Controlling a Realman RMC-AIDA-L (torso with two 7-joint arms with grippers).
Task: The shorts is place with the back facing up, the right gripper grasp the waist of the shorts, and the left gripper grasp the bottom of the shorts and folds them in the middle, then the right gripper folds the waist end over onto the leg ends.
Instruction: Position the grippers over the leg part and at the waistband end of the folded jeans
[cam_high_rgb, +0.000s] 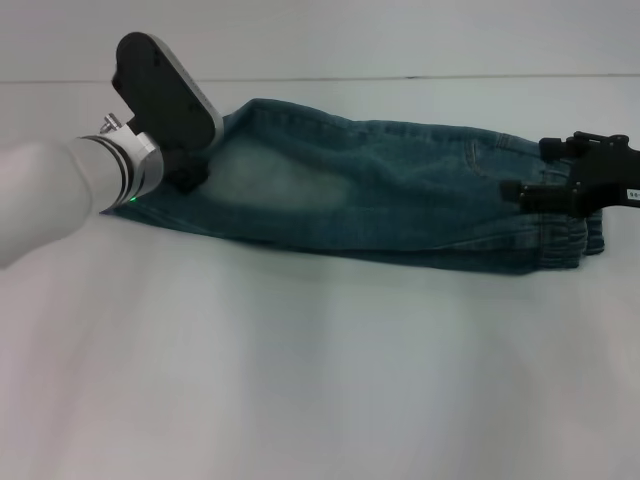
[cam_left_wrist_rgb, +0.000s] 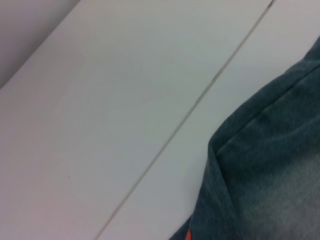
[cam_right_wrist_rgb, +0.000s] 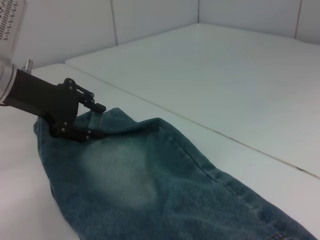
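Note:
The shorts (cam_high_rgb: 400, 190) lie folded lengthwise in a long band across the white table, pale patch up. Their ruched waist (cam_high_rgb: 560, 242) is at the right end and the leg ends (cam_high_rgb: 150, 208) at the left end. My left gripper (cam_high_rgb: 190, 168) sits on the bottom of the shorts. In the right wrist view the left gripper (cam_right_wrist_rgb: 97, 120) has its fingers apart, with a raised bit of hem between them. My right gripper (cam_high_rgb: 528, 170) hovers at the waist with its fingers spread. The left wrist view shows a denim edge (cam_left_wrist_rgb: 270, 165).
The white table (cam_high_rgb: 320, 380) stretches wide in front of the shorts. A seam (cam_high_rgb: 400, 77) runs across the table behind them. A small red-orange spot (cam_left_wrist_rgb: 189, 235) shows at the denim's edge in the left wrist view.

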